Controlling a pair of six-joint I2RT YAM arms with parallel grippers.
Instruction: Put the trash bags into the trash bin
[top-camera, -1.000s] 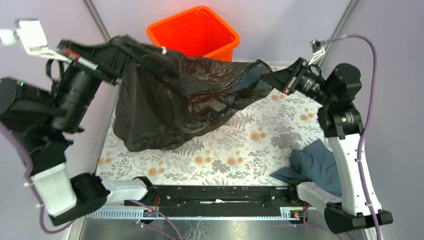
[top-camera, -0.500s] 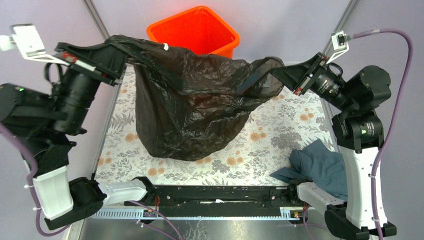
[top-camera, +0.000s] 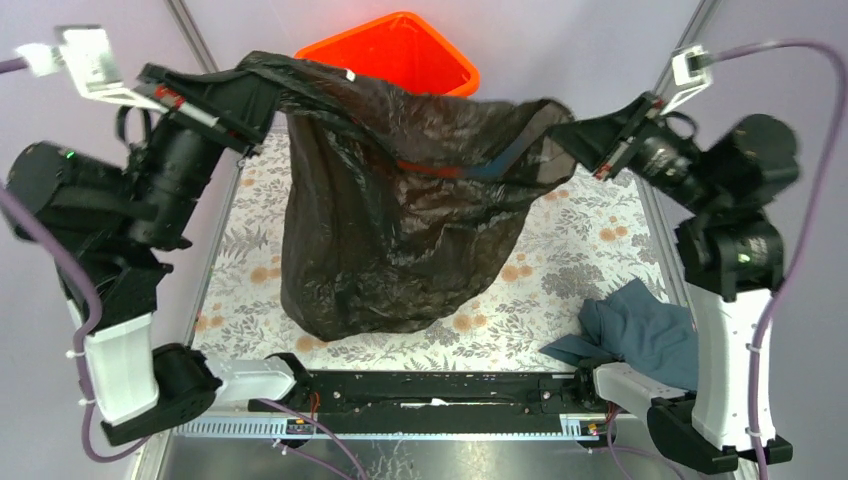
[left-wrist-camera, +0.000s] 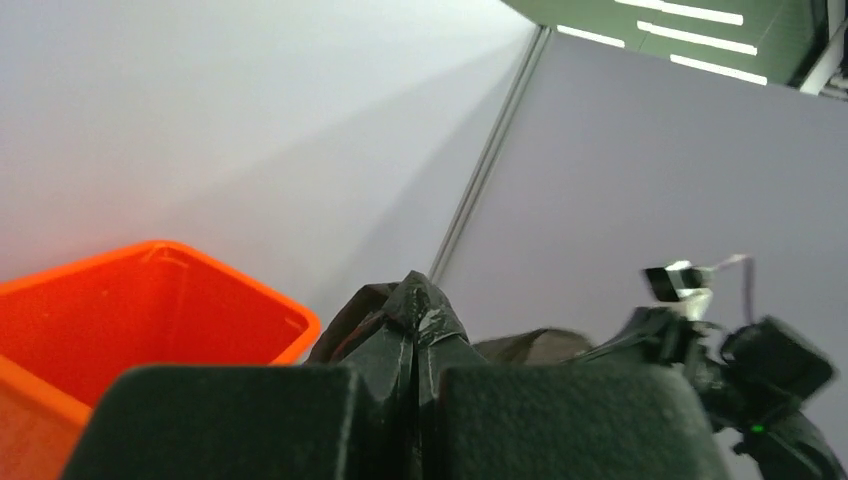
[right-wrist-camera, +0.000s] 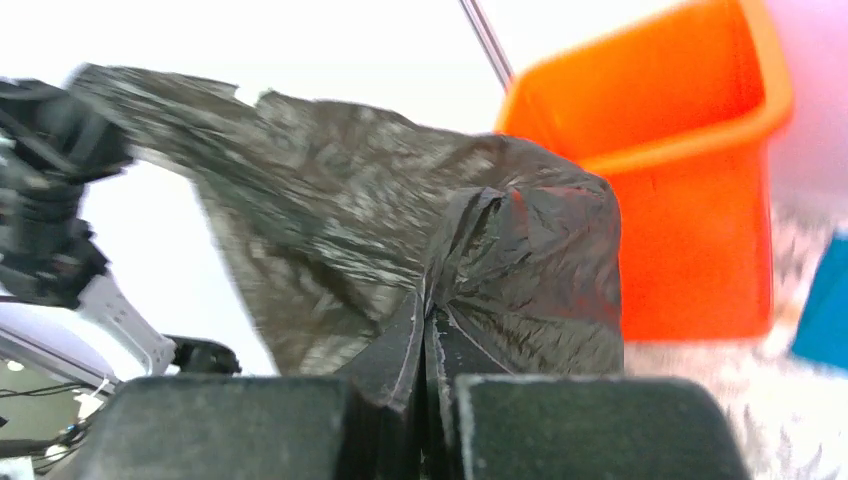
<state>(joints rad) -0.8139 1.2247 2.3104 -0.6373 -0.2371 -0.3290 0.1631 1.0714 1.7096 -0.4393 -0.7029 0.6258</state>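
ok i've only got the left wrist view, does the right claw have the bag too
Observer: Yes, the right claw is shut on a bunched part of the trash bag.
Operator: where's the bag sit against the bin
Observer: It is stretched from the left claw to the right one, on the near side of the trash bin, hanging over the table, not lowered into it.
Operator: anything else down there
Observer: A grey-blue cloth lies crumpled by the right arm's base.

Both arms are held high and angled inward; the left tool (top-camera: 268, 96) and right tool (top-camera: 557, 132), well apart, are clamped tight on the trash bag (top-camera: 400, 230).
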